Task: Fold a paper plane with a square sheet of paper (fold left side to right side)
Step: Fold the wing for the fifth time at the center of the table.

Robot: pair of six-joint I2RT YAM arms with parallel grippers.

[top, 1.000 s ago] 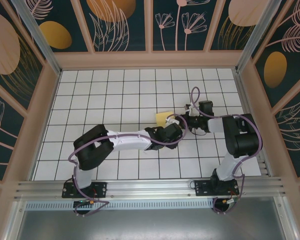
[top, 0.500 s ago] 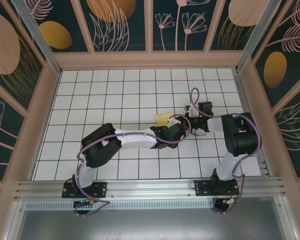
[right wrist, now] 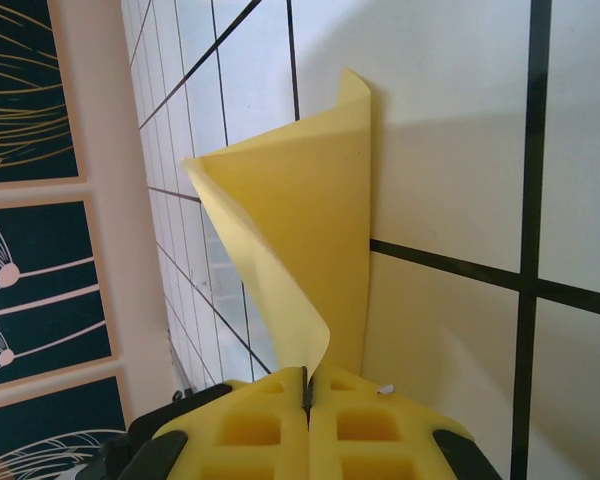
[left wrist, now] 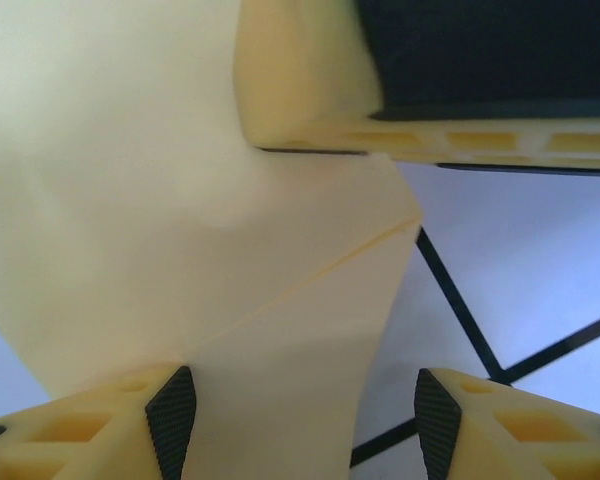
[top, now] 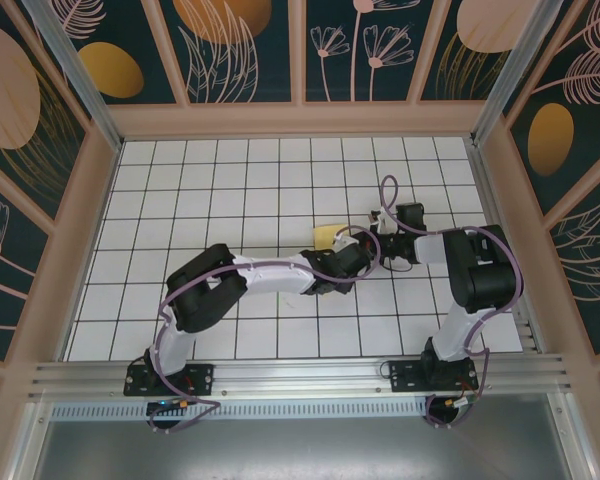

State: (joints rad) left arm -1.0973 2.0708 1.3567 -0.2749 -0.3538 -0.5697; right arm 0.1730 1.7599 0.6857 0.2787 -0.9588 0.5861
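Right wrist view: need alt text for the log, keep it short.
The right gripper is shut on one edge of the yellow square sheet of paper, which curls up and away over the white gridded table. Dark floral wall panels run down the left side.

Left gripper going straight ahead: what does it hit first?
The left gripper would probably hit the yellow paper first, just ahead of its open jaws; the right gripper pinching it sits beyond.
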